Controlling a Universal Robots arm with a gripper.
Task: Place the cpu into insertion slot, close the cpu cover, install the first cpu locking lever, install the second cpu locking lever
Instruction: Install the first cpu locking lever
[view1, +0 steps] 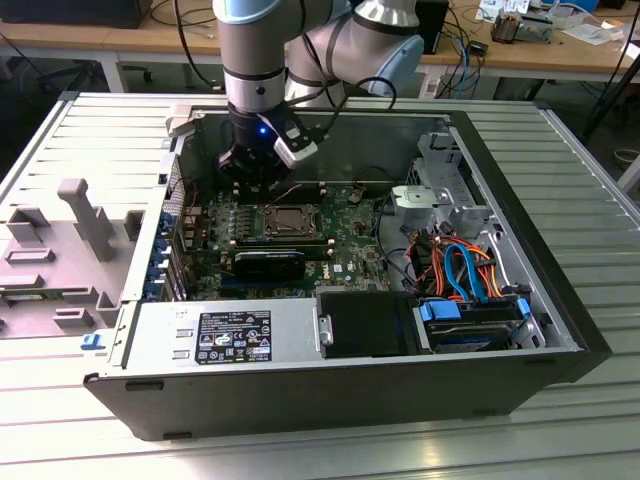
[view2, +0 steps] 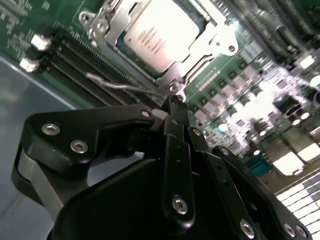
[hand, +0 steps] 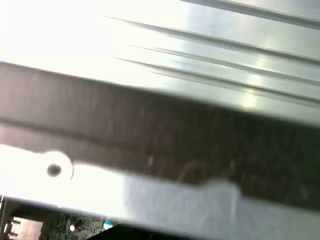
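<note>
Scene: open computer case (view1: 300, 400) lying on a slatted metal table (view1: 580, 160), green circuit board (view1: 350, 250) inside.
Arm: comes in from the top centre of the exterior view and reaches down into the case's upper-left part.
Gripper (view2: 172, 102): black fingers pressed together, tips meeting in a point. It sits just beside the socket's corner, on the exterior view's left of the socket.
Cpu (view2: 160, 35): seated flat in the insertion slot (view1: 290, 222), silver top showing through the frame window.
Cpu cover (view2: 111, 24): down over the chip, its frame lying around the chip's edges.
Locking lever (view2: 122, 87): thin silver wire sticking out at an angle from the socket edge over the memory slots (view2: 75, 65). Its end reaches the gripper tip; cannot tell if it is pinched or only touched.
Slot position: centre of the exterior view, slightly above the middle.
Power supply (view1: 230, 335): silver box in the lower left of the case.
Cables (view1: 465, 265): blue and orange bundle at the exterior view's right.
Fixture (view1: 85, 215): grey block on the table at the exterior view's left, outside the case.
First wrist view: dark case wall (hand: 150, 135) against bright table slats.
</note>
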